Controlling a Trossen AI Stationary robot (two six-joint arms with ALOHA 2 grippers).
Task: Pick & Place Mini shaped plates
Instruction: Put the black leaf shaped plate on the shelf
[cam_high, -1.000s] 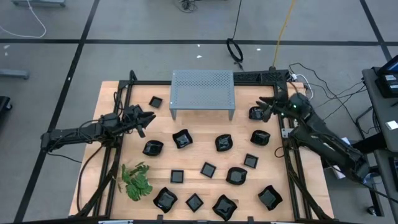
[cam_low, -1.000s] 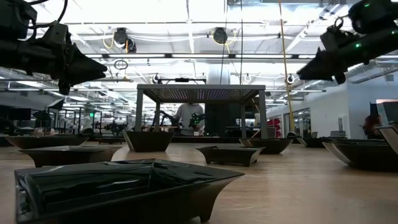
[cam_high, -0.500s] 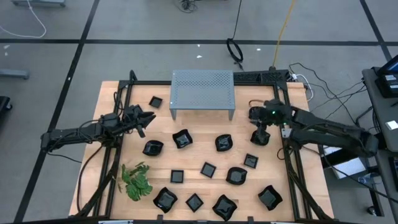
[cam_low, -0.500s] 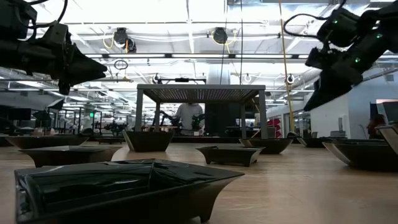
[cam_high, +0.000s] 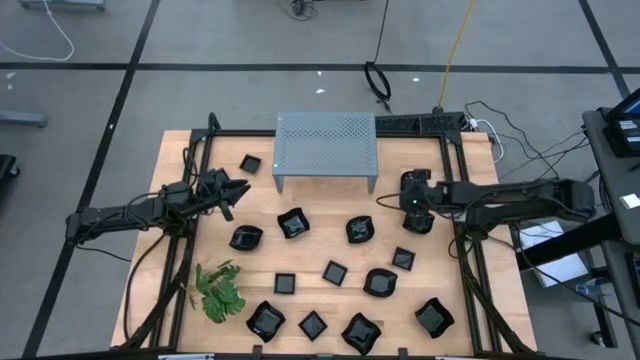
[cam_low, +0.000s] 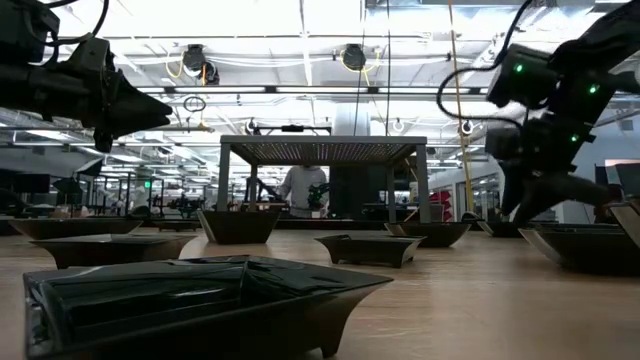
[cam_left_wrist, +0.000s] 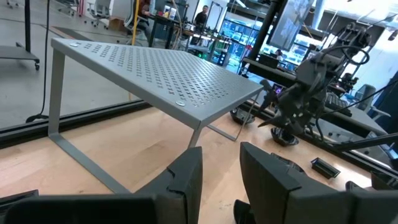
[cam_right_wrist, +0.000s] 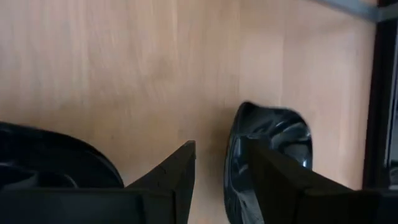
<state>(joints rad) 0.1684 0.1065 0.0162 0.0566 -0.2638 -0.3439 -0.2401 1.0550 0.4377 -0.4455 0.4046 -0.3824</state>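
Observation:
Several small glossy black plates lie spread over the wooden table (cam_high: 320, 255). My right gripper (cam_high: 411, 198) (cam_low: 545, 205) hangs open at the far right, tipped downward just above two of them. In the right wrist view my right gripper (cam_right_wrist: 219, 177) stands over bare wood. Just past one fingertip lies the rim of a rounded plate (cam_right_wrist: 280, 134), with another plate (cam_right_wrist: 50, 158) to the other side. Well above the left side, my left gripper (cam_high: 236, 189) (cam_left_wrist: 221, 180) points level toward the grey stand (cam_high: 325, 145), open a little and holding nothing.
The grey perforated stand (cam_left_wrist: 161, 68) sits at the far middle. A green leafy sprig (cam_high: 220, 290) lies at the near left. A black rail (cam_high: 458, 215) runs along the right side close to my right gripper. Bare wood shows between the plates.
My right gripper has swung from the far right corner toward the table's near-left and come down. It has rolled and tipped from nearly level to pointing steeply down over the far-right plates. Its finger gap looks unchanged.

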